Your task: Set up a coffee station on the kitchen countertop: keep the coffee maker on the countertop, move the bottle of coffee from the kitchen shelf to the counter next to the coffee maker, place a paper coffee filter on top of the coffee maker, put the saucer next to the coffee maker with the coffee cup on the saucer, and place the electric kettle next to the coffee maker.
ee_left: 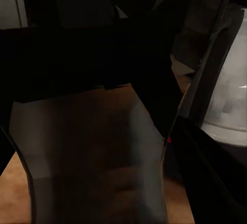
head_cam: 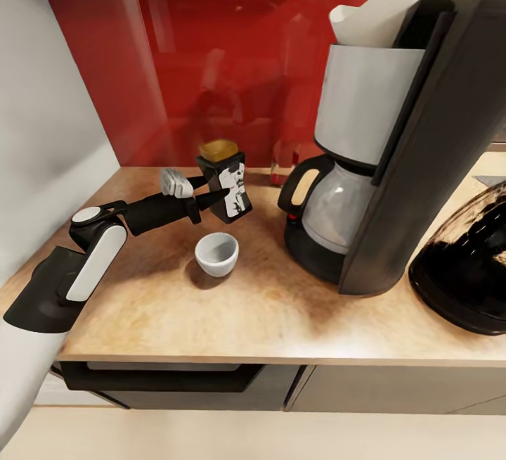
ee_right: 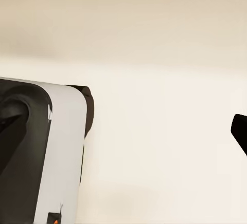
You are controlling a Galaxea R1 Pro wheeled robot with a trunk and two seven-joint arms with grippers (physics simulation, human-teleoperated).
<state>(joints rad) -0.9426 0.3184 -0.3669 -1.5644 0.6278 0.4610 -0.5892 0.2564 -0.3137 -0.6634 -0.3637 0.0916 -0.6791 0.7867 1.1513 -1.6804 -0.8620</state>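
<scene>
Coffee bottle point(head_cam: 225, 186) clamped in the left gripper point(head_cam: 211, 196), tilted, near the coffee maker point(head_cam: 393, 143)
Level it and lower it onto the kitchen countertop point(head_cam: 246, 319) behind the coffee cup point(head_cam: 216, 254), then let go; red backsplash point(head_cam: 211, 45) behind, electric kettle point(head_cam: 467, 263) at right; right gripper's state I cannot tell
</scene>
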